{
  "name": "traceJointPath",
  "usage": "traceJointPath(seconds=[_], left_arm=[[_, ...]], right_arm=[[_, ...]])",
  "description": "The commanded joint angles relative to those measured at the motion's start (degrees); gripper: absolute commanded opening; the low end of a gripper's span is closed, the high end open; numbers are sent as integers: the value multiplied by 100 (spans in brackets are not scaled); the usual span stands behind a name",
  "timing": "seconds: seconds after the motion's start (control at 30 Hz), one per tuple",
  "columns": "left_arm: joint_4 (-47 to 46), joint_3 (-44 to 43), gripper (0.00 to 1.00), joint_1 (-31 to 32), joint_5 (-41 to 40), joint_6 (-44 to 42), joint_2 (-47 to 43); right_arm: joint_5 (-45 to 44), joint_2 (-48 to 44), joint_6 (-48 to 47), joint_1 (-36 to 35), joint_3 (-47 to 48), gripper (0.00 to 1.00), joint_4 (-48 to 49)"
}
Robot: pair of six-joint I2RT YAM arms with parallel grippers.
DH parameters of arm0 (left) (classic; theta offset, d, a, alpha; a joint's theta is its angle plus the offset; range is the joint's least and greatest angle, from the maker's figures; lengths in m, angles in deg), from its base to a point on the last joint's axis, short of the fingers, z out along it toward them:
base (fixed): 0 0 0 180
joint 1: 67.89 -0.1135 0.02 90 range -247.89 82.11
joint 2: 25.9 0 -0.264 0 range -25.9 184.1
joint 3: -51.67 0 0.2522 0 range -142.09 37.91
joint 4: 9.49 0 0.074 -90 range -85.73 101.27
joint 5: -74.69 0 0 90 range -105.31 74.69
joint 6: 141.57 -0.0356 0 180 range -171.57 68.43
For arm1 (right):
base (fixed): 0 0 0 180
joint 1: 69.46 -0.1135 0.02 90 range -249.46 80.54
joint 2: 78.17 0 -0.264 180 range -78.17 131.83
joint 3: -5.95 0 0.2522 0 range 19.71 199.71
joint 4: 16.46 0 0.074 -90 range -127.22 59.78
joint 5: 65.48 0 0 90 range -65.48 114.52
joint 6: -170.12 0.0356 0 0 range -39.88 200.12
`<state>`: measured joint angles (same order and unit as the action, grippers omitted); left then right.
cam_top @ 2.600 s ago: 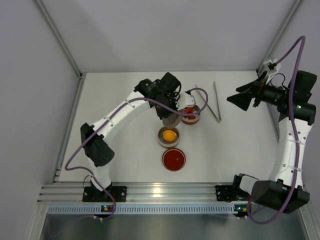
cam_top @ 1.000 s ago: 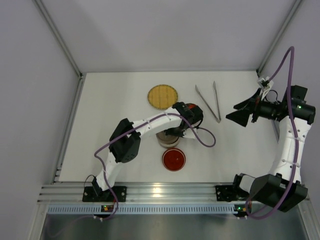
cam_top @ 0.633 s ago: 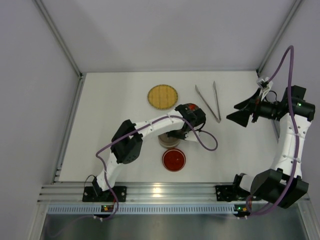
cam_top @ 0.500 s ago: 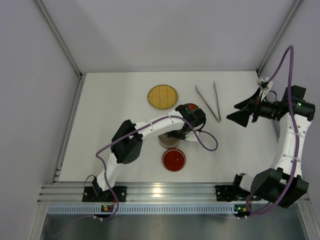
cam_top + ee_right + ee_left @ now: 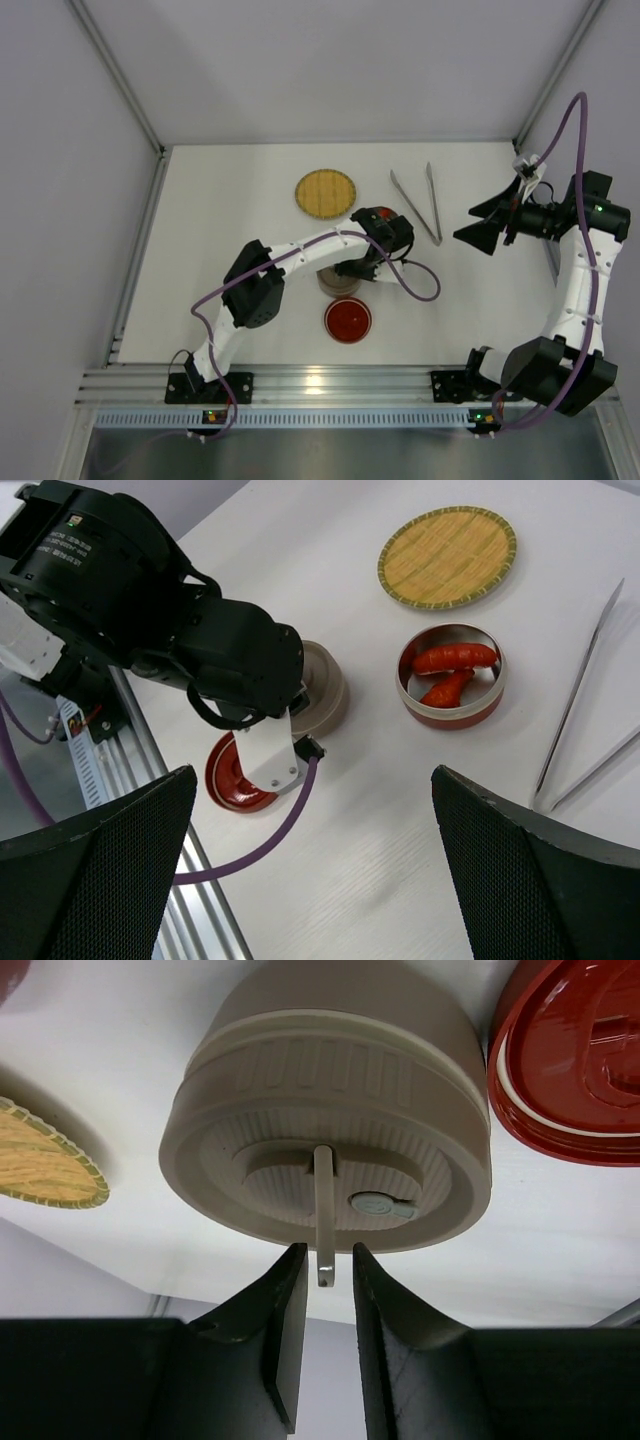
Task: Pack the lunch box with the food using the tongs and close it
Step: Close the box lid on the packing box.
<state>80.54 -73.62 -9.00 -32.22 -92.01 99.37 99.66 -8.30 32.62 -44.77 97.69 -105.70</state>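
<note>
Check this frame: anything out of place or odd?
Nothing spilled or damaged. One oddity: the beige lid already caps a tin under the left gripper, while the open tin of red pieces sits apart and the tongs lie untouched.

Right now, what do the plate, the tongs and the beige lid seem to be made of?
The plate looks like woven bamboo or straw, matt: fine yellow weave, darker bound rim. The tongs look like metal, probably steel: thin, silver, shiny. The beige lid is likely matt plastic: moulded ribs, no gloss.
</note>
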Motion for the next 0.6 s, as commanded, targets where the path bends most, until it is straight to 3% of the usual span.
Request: traceJointPath(seconds=[0.0,0.57], left_arm=[[1004,-413,30,26,231,81,-21],[741,-230,35,-53,636,256,-284]], right_arm=[[291,-26,-391,133,16,99,-1021],[283,-52,-435,133,7,99,-1074]])
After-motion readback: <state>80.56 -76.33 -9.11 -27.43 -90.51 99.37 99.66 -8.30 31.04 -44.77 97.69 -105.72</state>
